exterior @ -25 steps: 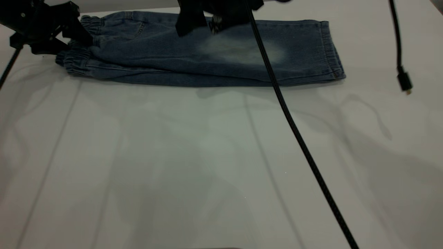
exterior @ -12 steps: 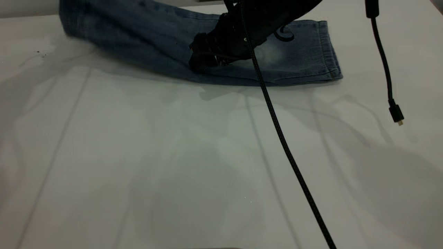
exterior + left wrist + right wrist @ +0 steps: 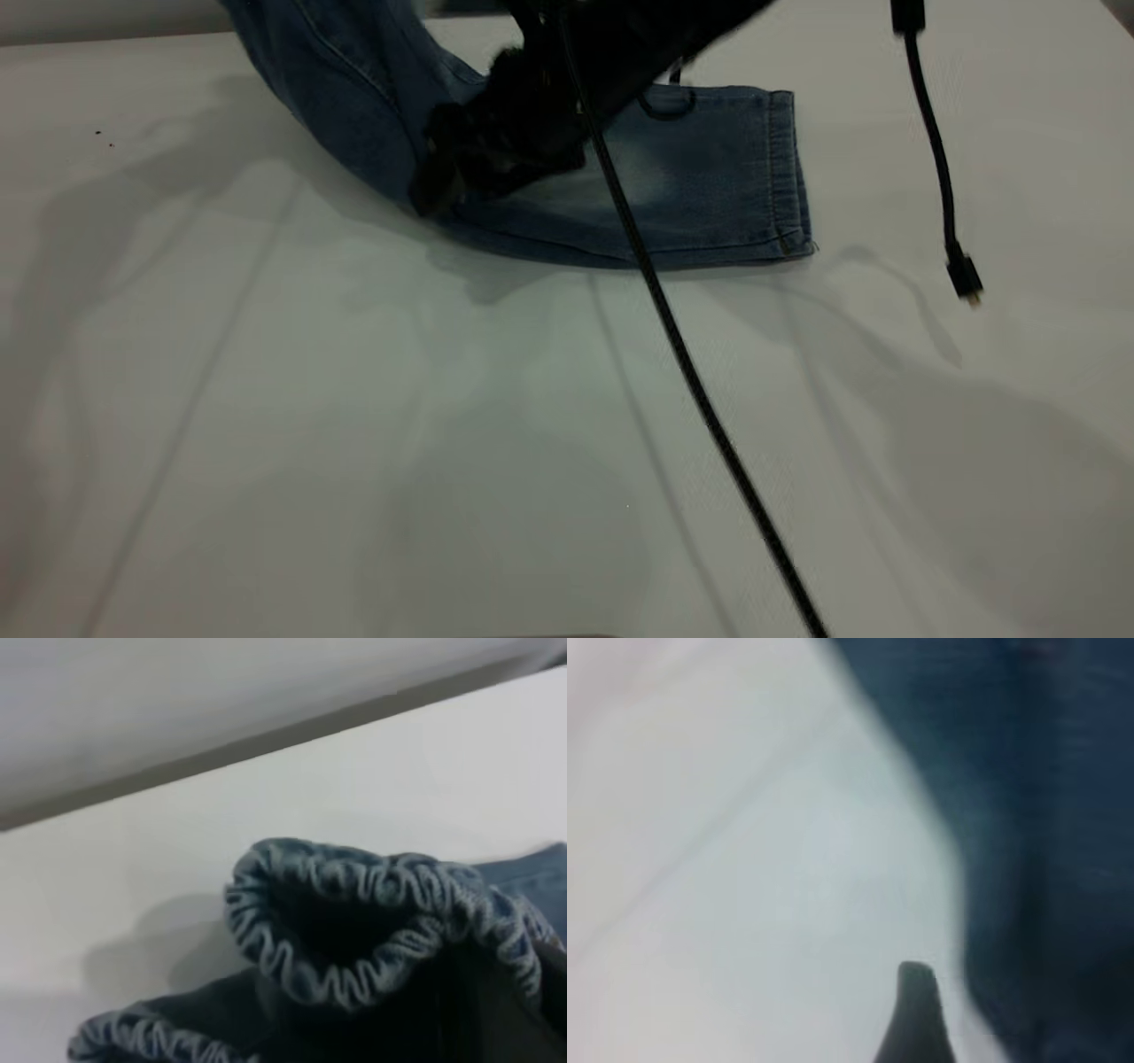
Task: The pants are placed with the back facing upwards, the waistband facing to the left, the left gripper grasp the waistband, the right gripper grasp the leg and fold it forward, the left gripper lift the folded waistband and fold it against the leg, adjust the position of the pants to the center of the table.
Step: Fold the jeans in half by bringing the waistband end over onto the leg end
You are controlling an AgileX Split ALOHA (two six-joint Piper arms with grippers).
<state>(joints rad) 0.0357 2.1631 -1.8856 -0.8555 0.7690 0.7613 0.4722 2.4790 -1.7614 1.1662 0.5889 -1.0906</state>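
The blue denim pants [image 3: 709, 204] lie folded lengthwise at the back of the table [image 3: 354, 443]. Their left part rises steeply off the surface and leaves the exterior view at the top [image 3: 337, 80]. The leg with the pale faded patch [image 3: 642, 177] still lies flat, its hem at the right. My left gripper [image 3: 443, 1001] is out of the exterior view; in its wrist view it is shut on the gathered waistband [image 3: 354, 930], held in the air. My right gripper [image 3: 443, 177] rests low on the middle of the pants, where the cloth bends upward. Denim [image 3: 1045, 815] fills one side of the right wrist view.
A thick black cable [image 3: 691, 372] runs from the right arm diagonally over the table toward the front. A thinner cable with a plug [image 3: 961, 275] dangles at the right. A wall edge [image 3: 266, 735] runs behind the table.
The waistband end has gone from lying flat at the left to being lifted high and carried rightward. The right gripper came down onto the pants' middle. The hem slid left and forward.
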